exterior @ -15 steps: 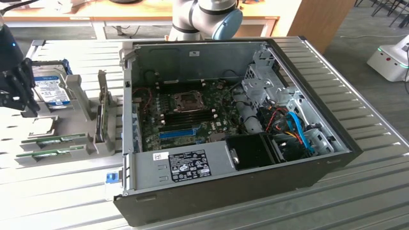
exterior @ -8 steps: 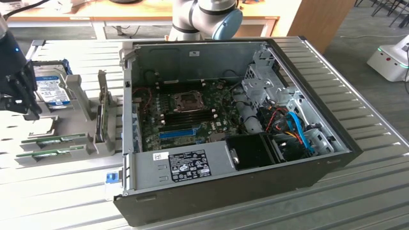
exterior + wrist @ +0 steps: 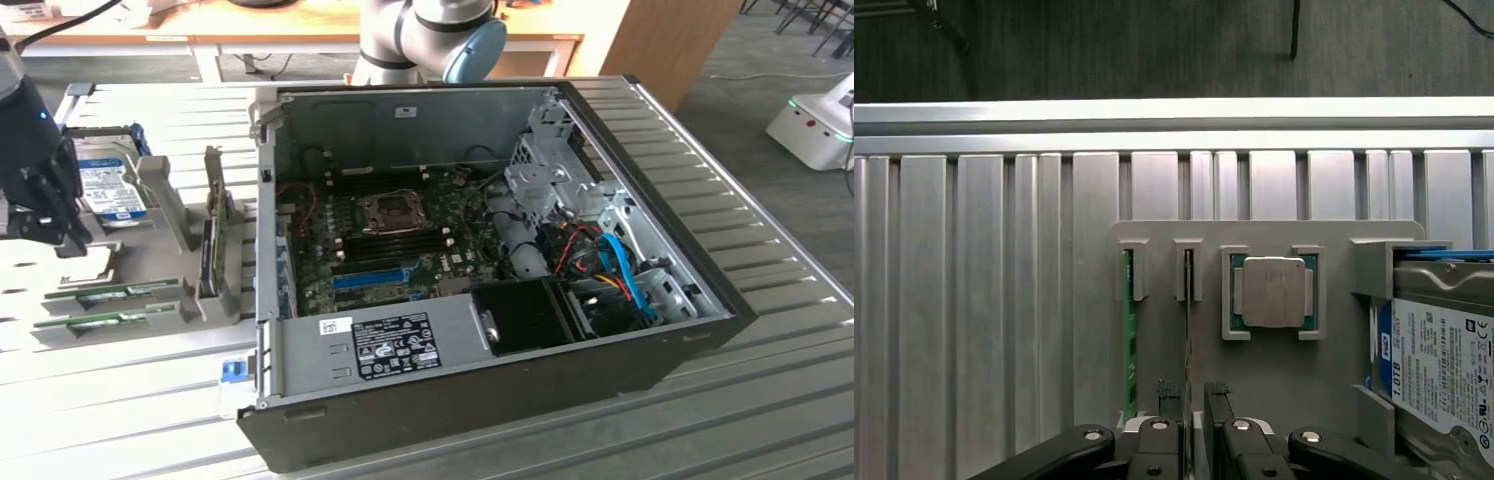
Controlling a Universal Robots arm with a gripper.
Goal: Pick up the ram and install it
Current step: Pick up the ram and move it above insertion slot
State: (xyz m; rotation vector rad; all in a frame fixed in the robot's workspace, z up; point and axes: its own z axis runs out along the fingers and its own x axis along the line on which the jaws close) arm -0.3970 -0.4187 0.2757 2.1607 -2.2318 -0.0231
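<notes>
Ram [image 3: 1187,320] stands on edge in a slot of the grey tray [image 3: 1334,350], with a second stick [image 3: 1129,340] just beside it. Tool [image 3: 1194,395] hangs over the ram, fingers spread, pinching nothing. The tray sits on the bench [image 3: 984,300]. An open computer case [image 3: 534,380] lies to the exterior view's right.

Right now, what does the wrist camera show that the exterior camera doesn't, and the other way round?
Wrist view adds: the square silver processor seated in the gray holder, seen from straight above.
Exterior view adds: the opened computer case, its motherboard and the robot arm behind it.
Both share: the holder, the two ram sticks on edge in their slots, the hard drive, and the open tool above the holder.
</notes>
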